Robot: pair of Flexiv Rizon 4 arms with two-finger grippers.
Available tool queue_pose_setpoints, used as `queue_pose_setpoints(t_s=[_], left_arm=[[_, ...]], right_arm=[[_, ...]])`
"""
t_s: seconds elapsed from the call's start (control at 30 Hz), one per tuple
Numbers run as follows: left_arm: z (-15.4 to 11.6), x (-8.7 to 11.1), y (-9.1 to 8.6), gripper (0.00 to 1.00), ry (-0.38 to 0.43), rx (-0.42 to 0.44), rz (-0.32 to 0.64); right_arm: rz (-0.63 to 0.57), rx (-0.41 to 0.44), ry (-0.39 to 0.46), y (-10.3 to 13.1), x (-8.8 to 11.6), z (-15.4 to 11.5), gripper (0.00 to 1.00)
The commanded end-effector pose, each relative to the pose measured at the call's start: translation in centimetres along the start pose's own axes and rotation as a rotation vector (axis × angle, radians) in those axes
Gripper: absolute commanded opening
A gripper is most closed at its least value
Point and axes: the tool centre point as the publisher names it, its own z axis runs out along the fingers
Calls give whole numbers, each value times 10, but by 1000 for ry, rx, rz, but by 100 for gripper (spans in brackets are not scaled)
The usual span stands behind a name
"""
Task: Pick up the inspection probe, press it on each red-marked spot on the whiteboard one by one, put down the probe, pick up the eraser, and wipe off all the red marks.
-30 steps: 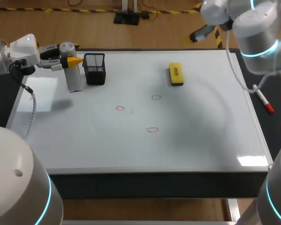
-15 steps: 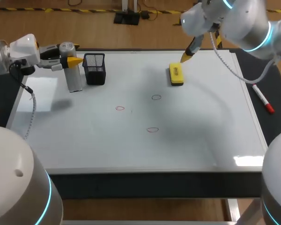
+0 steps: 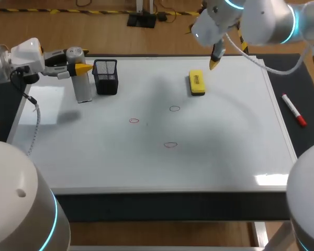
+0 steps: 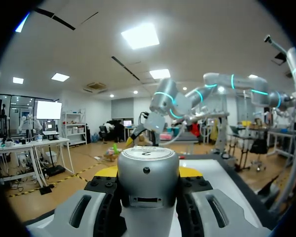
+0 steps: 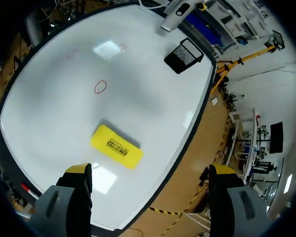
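Left claw (image 3: 82,68) clamps probe (image 3: 83,90), right claw (image 5: 149,169) wide above eraser (image 5: 116,146), red-marked whiteboard (image 3: 225,136)

Robotics lab: blue-ringed left arm (image 3: 8,65) and right arm (image 3: 261,21) flank a whiteboard worktop (image 3: 146,167); hazard tape (image 3: 68,11) stripes the wooden floor (image 3: 42,31).

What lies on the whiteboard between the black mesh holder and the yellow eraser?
Nothing: in the head view, that stretch of whiteboard is bare from holder to eraser.
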Motion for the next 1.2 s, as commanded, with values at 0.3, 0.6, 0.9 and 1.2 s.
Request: queue_pose_setpoints(t_s=[0.3,0.6,0.9,1.2], left_arm=[[0,1,-1,0,-2,0,1],[0,1,-1,0,-2,0,1],[0,1,-1,0,-2,0,1],[0,1,-1,0,-2,0,1]], right_arm=[[-250,281,286,4,-4,-4,100],[-481,193,344,-1,14,23,100],[-657,121,336,-1,28,41,100],[-777,69,338,2,40,62,100]])
